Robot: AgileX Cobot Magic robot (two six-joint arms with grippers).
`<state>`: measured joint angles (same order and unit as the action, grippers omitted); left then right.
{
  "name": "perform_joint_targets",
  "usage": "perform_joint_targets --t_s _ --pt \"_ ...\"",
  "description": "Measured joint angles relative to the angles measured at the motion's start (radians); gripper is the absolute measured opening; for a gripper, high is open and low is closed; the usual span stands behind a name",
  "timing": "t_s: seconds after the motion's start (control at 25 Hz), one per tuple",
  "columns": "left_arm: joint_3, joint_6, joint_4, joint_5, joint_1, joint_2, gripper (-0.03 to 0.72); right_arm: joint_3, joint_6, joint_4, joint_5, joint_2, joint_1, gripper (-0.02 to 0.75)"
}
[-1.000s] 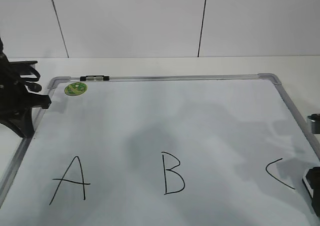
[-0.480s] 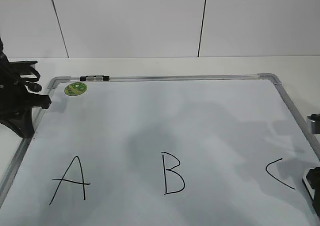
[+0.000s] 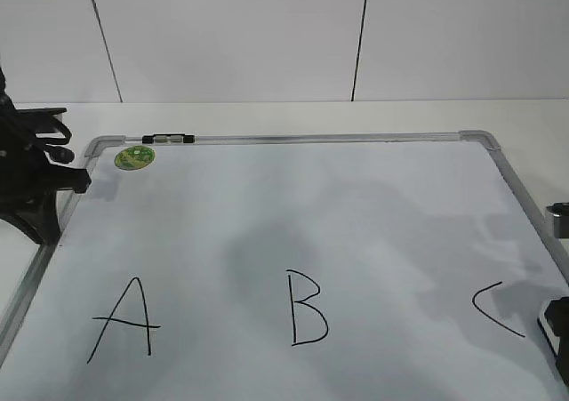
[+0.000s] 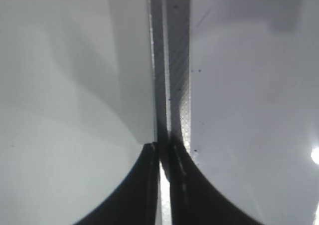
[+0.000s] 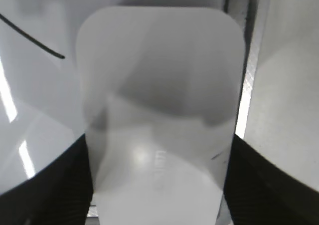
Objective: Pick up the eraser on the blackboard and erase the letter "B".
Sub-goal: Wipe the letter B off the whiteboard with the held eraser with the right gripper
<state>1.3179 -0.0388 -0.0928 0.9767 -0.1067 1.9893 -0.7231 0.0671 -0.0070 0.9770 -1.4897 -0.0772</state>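
White and glossy, the blackboard [image 3: 356, 223] fills most of the exterior view, framed in silver metal with rounded grey corners. Three hand-drawn black letters run along the lower part: an "A" [image 3: 124, 321] at lower left, the letter "B" [image 3: 307, 308] in the lower middle, unsmudged, and a "C" [image 3: 496, 308] at lower right. A round green sticker [image 3: 134, 157] sits in the board's upper left corner.

At the far lower right edge, the right gripper [image 5: 157, 185] holds the eraser [image 5: 159, 115]. In the right wrist view this white rounded block fills the middle of the frame, with a dark finger pressed against each of its long sides.

At the left edge of the exterior view, the left gripper [image 4: 162, 185] rests over the board's frame; its wrist view shows the two dark fingers closed together with nothing between them.
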Motion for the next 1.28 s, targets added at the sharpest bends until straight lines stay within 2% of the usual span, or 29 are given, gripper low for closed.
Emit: perform_joint_targets --t_s 0.72,1.0,1.28 --pt "0.0 0.0 0.006 0.0 0.0 0.0 0.017 -0.012 0.0 0.007 0.037 0.036 0.0 0.54" --pt "0.0 0.0 0.006 0.002 0.0 0.0 0.017 -0.06 0.0 0.007 0.085 0.055 0.0 0.539" --pt "0.0 0.0 0.006 0.002 0.0 0.0 0.017 -0.213 0.0 0.086 0.2 0.055 -0.006 0.539"
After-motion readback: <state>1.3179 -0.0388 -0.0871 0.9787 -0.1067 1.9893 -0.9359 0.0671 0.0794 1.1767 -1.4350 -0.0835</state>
